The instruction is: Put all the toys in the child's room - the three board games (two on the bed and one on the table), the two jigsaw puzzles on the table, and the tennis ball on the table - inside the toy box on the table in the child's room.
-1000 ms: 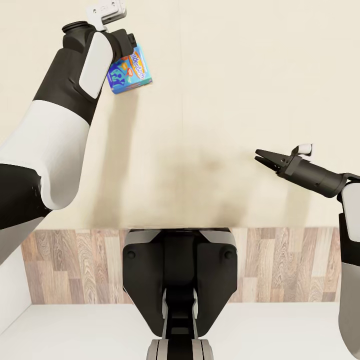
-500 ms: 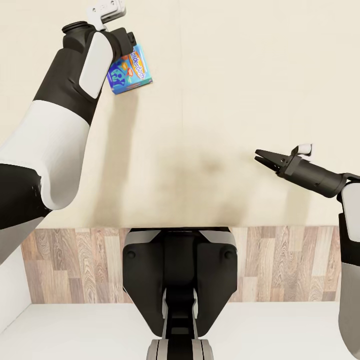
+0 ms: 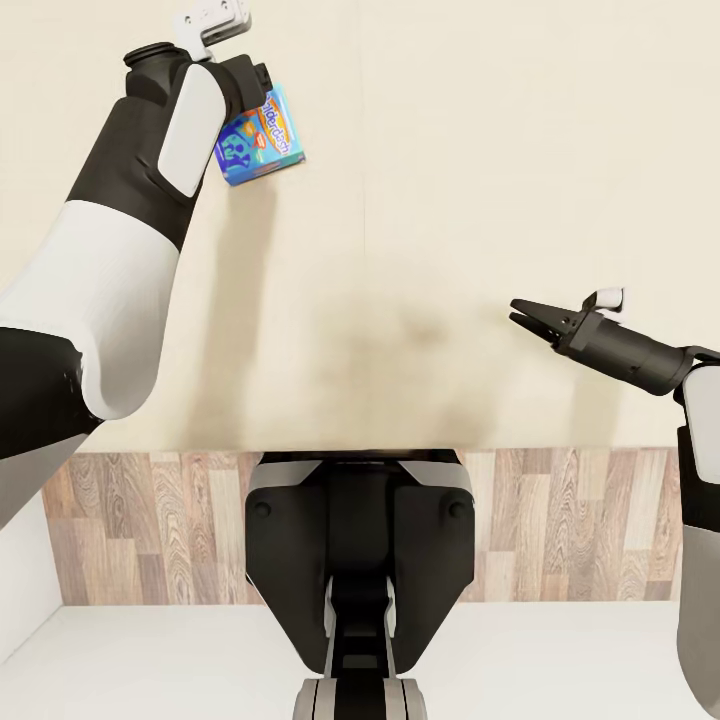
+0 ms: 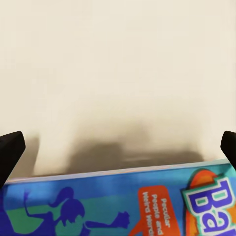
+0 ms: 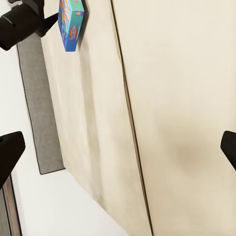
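Note:
My left gripper [image 3: 252,95] is raised over the beige bed [image 3: 430,150] and shut on a blue board game [image 3: 262,140] with cartoon print. The box hangs tilted above the mattress and throws a shadow on it. In the left wrist view the board game [image 4: 123,206] spans the gap between the two fingertips [image 4: 11,147]. The right wrist view shows the same box [image 5: 70,22] held over the bed [image 5: 177,98]. My right gripper [image 3: 520,312] hovers open over the bed's near right part with nothing between its fingers.
A seam [image 3: 361,200] runs across the mattress. The bed's near edge meets a strip of wood floor [image 3: 570,530], with a white surface [image 3: 150,650] below it. My base [image 3: 358,560] stands against that edge. The bed's grey frame edge [image 5: 42,123] borders the mattress.
The held board game has tipped and risen very slightly. The bed's near edge sits a little higher in the picture. Both arms are otherwise still.

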Controlling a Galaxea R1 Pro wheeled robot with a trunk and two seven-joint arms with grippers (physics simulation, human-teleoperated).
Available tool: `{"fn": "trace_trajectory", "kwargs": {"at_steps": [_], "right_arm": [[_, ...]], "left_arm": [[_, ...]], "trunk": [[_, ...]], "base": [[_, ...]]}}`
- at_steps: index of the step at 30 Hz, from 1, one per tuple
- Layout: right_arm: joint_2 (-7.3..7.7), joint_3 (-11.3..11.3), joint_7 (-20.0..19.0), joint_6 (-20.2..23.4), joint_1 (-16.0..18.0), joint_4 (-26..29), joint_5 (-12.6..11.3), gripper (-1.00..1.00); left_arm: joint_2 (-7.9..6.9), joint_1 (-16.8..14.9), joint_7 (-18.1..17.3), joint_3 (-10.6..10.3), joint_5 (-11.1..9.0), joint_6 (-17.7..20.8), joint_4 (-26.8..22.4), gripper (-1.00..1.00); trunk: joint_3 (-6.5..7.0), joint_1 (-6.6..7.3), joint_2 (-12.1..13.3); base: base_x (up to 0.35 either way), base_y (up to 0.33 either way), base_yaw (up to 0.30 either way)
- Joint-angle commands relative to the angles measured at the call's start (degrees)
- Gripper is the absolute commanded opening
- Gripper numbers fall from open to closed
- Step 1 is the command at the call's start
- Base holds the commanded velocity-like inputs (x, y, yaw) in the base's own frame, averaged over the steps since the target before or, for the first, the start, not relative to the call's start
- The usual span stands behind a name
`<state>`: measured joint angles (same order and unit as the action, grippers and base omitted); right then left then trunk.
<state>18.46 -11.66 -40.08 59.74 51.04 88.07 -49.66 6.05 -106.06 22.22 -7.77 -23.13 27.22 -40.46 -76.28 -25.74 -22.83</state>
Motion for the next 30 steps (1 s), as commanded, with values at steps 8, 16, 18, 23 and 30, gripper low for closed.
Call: {"fn": "trace_trajectory", "kwargs": {"at_steps": [8, 16, 18, 23, 30], "right_arm": [[0.00, 0.0, -0.3, 0.3, 0.0, 0.0, 0.3, 1.00], [0.00, 0.0, -0.3, 0.3, 0.0, 0.0, 0.3, 1.00], [0.00, 0.0, -0.3, 0.3, 0.0, 0.0, 0.3, 1.00], [0.00, -0.1, -0.3, 0.3, 0.0, 0.0, 0.3, 1.00], [0.00, -0.1, -0.3, 0.3, 0.0, 0.0, 0.3, 1.00]], "left_arm": [[-0.07, 0.0, 0.5, -0.2, -0.6, 0.1, -0.1, 1.00], [-0.07, 0.0, 0.5, -0.2, -0.6, 0.1, -0.1, 1.00], [-0.07, 0.0, 0.5, -0.2, -0.6, 0.1, -0.1, 1.00], [-0.07, 0.0, 0.5, -0.2, -0.6, 0.1, -0.1, 1.00], [-0.07, 0.0, 0.5, -0.2, -0.6, 0.1, -0.1, 1.00]], "trunk": [[-0.05, -0.04, -0.1], [-0.05, -0.04, -0.1], [-0.05, -0.04, -0.1], [-0.05, -0.04, -0.1], [-0.05, -0.04, -0.1]], "base": [[0.000, 0.000, 0.000], [0.000, 0.000, 0.000], [0.000, 0.000, 0.000], [0.000, 0.000, 0.000], [0.000, 0.000, 0.000]]}}
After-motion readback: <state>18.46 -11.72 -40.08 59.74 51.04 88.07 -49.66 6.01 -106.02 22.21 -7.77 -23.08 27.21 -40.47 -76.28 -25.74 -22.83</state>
